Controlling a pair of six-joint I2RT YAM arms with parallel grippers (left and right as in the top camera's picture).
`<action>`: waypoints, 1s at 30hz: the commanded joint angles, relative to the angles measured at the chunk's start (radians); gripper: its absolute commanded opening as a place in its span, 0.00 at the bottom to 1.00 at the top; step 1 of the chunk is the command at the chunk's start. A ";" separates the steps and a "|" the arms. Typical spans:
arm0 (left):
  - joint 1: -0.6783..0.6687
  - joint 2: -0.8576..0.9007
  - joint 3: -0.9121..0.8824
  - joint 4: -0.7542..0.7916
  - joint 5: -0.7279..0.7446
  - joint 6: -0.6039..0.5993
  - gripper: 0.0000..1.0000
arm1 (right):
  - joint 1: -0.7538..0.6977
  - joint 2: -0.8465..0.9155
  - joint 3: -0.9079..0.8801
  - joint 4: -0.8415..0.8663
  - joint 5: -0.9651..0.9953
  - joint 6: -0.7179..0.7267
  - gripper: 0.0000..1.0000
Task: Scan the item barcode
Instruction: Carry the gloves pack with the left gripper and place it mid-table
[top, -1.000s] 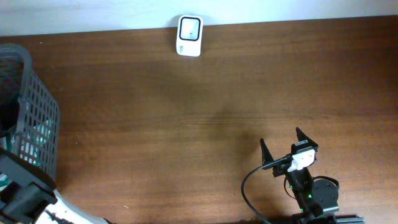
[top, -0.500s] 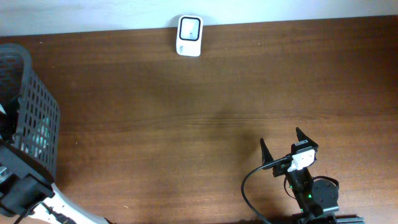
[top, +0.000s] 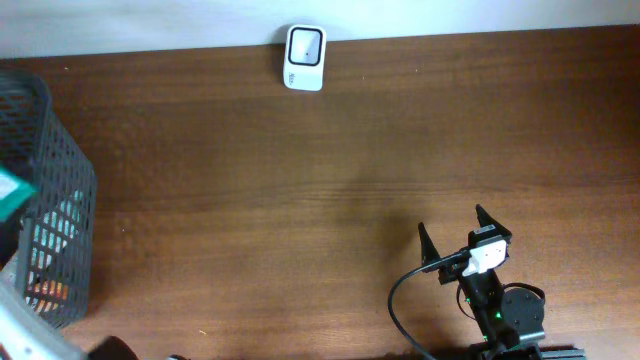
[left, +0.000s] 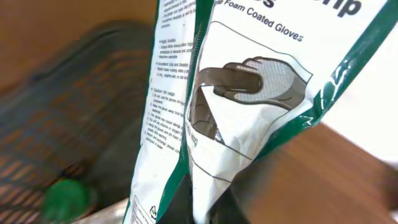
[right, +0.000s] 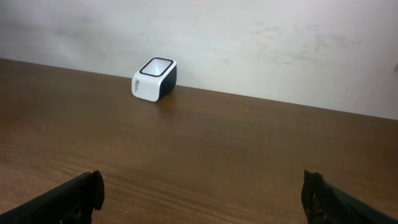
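Left fingers (left: 174, 210) tight on glove packet (left: 249, 93) over mesh basket (left: 74, 93) with round green item (left: 62, 199) inside; right fingers (right: 74, 196) wide, empty.

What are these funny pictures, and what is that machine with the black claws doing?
These show a robot with two arms at a brown table. One picture looks down from above. The other two come from little cameras, one on each wrist, so you see what each arm sees. A small white scanner stands on the table by the wall, and a dark mesh basket sits at the left edge. The left claw is shut on a white and green pack of gloves, held up over the basket. The right claw is open and holds nothing.
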 joint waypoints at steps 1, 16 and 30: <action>-0.207 -0.053 0.007 -0.032 0.086 -0.012 0.00 | 0.003 -0.008 -0.006 -0.002 0.004 0.008 0.98; -0.938 0.167 -0.402 -0.130 -0.198 -0.610 0.00 | 0.003 -0.008 -0.006 -0.002 0.004 0.008 0.98; -1.266 0.415 -0.554 0.299 -0.189 -0.684 0.49 | 0.003 -0.008 -0.006 -0.002 0.004 0.008 0.98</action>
